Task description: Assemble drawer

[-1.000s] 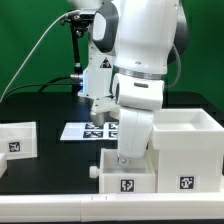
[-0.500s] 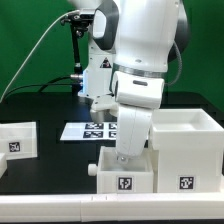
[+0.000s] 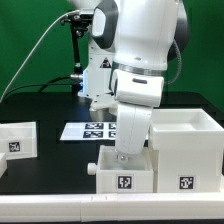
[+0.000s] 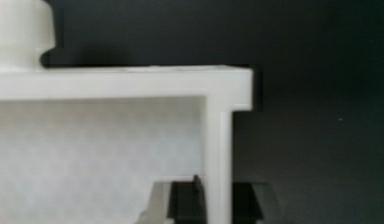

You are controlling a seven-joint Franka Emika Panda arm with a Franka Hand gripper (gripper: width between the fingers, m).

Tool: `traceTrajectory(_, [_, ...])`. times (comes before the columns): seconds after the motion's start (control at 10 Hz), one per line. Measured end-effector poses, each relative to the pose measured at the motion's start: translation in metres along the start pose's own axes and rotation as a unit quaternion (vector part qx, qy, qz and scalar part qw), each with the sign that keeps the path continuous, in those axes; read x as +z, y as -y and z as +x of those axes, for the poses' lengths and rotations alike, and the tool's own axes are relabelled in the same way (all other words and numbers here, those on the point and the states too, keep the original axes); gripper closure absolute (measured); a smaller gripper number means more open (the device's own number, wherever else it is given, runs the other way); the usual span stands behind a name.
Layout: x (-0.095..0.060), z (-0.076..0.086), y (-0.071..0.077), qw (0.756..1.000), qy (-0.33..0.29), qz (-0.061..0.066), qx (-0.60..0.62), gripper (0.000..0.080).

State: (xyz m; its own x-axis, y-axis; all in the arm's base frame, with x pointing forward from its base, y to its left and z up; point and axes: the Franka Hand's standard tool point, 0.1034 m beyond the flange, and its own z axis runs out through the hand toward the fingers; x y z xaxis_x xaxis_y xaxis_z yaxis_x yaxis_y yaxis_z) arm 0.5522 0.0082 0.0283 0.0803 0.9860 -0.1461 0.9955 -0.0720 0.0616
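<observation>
A white robot arm is reaching down into the drawer point(image 3: 126, 176), a small, low, open-topped tray of smooth white plastic. The drawer is being held near the front of the black tabletop point(image 3: 50, 175), just beside the tall, boxy white cube casing point(image 3: 187, 150) on the exterior view's right. A black-and-white square tag point(image 3: 127, 184) is showing on the drawer's front.

In the wrist view, the end effector point(image 4: 214, 203) is straddling one thin, straight side wall of the drawer. Its dark fingers point(image 4: 171, 203) are sitting narrowly apart, one on each side. They are actually pinching the wall.

The likely risk is slipping. The plastic looks slick and the wall thin, so a light or off-centre grip could let the tray twist or drop. A tilted tray could then catch on the casing's square edge.
</observation>
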Motion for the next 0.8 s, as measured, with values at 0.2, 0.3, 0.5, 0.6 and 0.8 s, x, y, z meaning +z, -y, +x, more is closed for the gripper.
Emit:
traceTrajectory(0.2, [0.001,-0.001,0.002,1.0,0.001,0.004,0.0,0.0765])
traceTrajectory(0.3, [0.002,-0.001,0.003,1.0,0.002,0.005,0.0,0.0765])
traceTrajectory(0.5, [0.002,-0.001,0.003,1.0,0.002,0.005,0.0,0.0765])
traceTrajectory(0.6, [0.002,-0.001,0.003,1.0,0.002,0.005,0.001,0.0583])
traceTrajectory(0.8, [0.0,-0.016,0.005,0.999,0.023,0.043,-0.003,0.0447])
